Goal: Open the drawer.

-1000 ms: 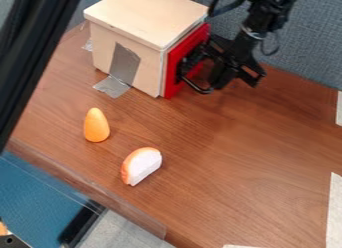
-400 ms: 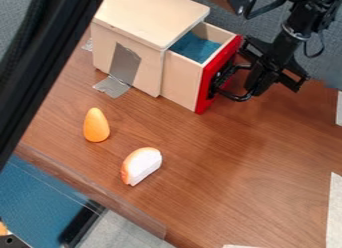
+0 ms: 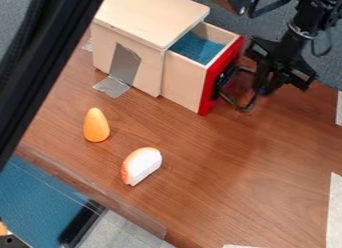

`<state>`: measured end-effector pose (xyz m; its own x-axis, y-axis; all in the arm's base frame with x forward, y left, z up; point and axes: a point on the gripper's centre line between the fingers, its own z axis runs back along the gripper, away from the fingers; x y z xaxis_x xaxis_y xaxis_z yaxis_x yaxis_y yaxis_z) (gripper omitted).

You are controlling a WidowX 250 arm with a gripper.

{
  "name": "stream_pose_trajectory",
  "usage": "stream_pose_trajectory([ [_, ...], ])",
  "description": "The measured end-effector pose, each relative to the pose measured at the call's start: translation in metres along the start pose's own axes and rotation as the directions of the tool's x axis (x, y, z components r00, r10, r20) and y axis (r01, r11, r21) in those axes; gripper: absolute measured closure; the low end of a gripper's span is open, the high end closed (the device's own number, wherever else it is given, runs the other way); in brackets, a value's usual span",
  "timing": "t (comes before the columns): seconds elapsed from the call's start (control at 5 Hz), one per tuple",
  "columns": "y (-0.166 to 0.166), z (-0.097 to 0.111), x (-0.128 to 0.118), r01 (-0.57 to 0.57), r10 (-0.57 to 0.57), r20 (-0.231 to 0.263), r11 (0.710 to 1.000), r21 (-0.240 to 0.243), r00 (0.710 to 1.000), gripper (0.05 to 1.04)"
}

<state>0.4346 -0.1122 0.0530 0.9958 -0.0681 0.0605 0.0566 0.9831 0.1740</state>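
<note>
Brown wood-grain table (image 3: 267, 167): at its far edge stands a grey-blue fabric partition (image 3: 329, 67).
Black robot claw (image 3: 235, 86): far right, just beside the red drawer front (image 3: 208, 96); if it is wide, narrow or holding, I cannot tell.
Pale wooden drawer (image 3: 184, 87): drawn out to the right, its opening seems enough for the task.
Pale wooden box (image 3: 147, 17): far left, around the drawer's inner part.
Danger at the front: the claw may catch there when leaving, and pull the drawer too far; a leftward bump could close it.
Orange egg-shaped toy (image 3: 97, 126): near left, well apart.
</note>
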Motion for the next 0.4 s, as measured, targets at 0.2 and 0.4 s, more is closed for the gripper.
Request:
stream_pose_trajectory([
  [0.2,-0.003,0.033,-0.002,0.0,0.002,0.047,0.998,-0.055,0.999,0.463],
  [0.4,0.006,0.074,-0.008,-0.004,0.018,0.117,0.993,-0.116,0.993,0.171],
])
